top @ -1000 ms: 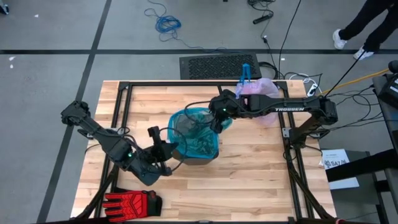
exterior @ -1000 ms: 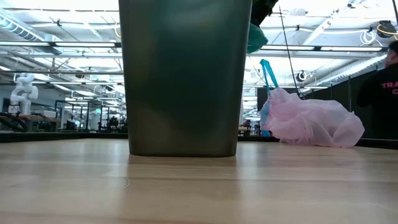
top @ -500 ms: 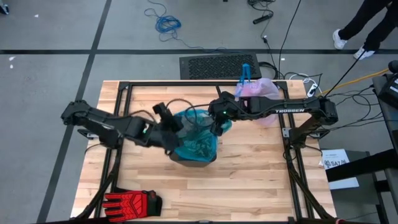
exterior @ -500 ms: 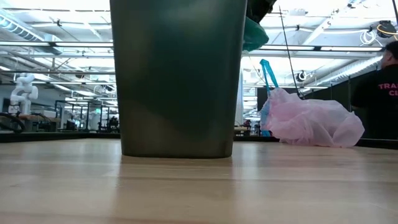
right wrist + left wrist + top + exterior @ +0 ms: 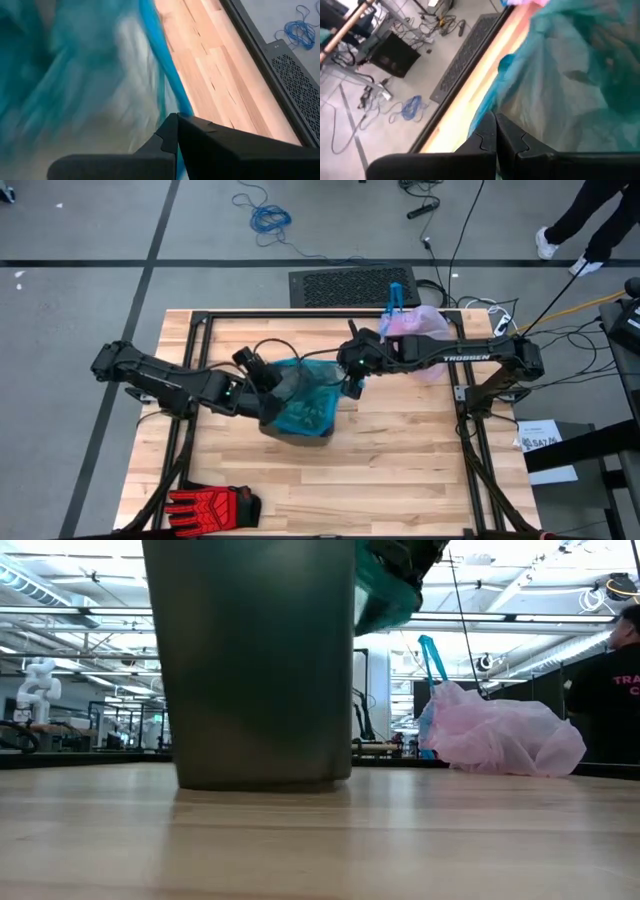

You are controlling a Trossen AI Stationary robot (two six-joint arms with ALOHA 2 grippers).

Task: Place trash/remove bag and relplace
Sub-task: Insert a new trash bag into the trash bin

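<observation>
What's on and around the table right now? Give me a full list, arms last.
Bin: one, dark grey, upright mid-table.
Teal bag: one, translucent teal-green, draped in and over the bin's top.
Pink bag: one, pale lilac-pink with blue tie, lying at the table's far right edge.
Glove: one, red and black, near-left corner of the table.
Table: one, light wood with a black frame.
Floor mat: one, black, on the floor beyond the table.
Blue cable: one coil, on the floor beyond.
Person: one, dark top, far right in the low view.
Left gripper: shut, at the teal bag's left rim.
Right gripper: shut, at the teal bag's right rim.
</observation>
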